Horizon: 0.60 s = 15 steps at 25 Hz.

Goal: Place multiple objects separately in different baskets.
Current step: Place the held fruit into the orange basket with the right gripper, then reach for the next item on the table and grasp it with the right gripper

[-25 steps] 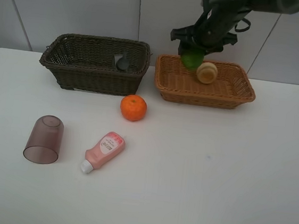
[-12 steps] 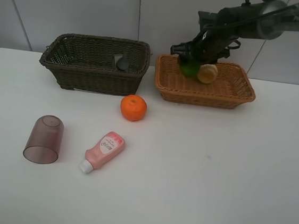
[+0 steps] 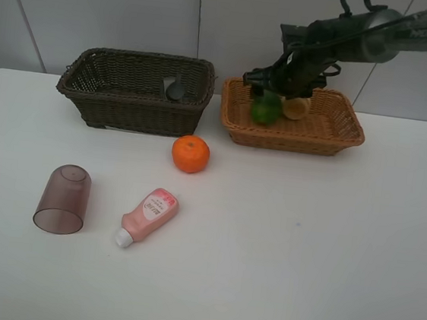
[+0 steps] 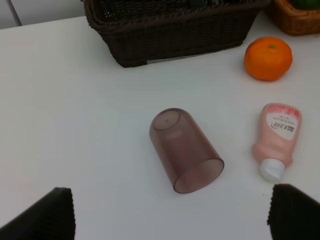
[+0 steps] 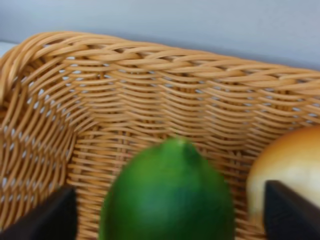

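Right gripper (image 3: 273, 88), jaws parted, is seen just above the green fruit (image 3: 265, 109), which lies free in the light basket (image 3: 331, 134) beside the peach (image 3: 295, 107). A dark bottle (image 3: 175, 89) is lodged in the dark basket (image 3: 127, 109). Half the job is judged done: orange (image 3: 190, 154), pink bottle (image 3: 148, 214) and toppled cup (image 3: 63, 198) are left on the table (image 3: 303, 253), the left gripper (image 4: 170, 220) held spread wide near the cup.

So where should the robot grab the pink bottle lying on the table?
Probably across the middle of the pink bottle, coming straight down from above and pinching its two long sides. It lies flat on the table with nothing touching it, and its body looks wider and easier to pinch than the small white cap.
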### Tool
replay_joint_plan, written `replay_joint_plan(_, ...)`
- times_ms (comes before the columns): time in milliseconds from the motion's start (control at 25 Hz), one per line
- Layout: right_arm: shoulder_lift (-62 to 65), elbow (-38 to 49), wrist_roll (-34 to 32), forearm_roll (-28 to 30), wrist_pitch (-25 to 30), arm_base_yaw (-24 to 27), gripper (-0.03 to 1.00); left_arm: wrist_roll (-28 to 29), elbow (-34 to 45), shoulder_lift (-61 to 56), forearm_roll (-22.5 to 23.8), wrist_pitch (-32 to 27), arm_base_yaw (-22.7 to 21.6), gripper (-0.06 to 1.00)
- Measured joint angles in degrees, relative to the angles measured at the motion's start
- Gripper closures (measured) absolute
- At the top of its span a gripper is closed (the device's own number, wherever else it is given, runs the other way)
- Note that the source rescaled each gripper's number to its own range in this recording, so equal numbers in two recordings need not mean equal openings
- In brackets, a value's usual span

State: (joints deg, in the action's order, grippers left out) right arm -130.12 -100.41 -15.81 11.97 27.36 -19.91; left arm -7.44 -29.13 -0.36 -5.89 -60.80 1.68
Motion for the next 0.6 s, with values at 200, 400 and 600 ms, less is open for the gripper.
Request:
replay_joint_plan(200,2.33,0.0,0.0,0.04,4.01,-0.77,0.09,0.0,0.0,0.0,0.0,0.0,0.0,-0.06)
replay_joint_plan(400,7.34,0.0,0.26,-1.23,15.44,-1.19,0.07,0.0,0.0,0.0,0.0,0.0,0.0,-0.06)
replay_joint_plan(600,12.67,0.0,1.81,-1.84,27.19,-3.39,0.07,0.0,0.0,0.0,0.0,0.0,0.0,-0.06)
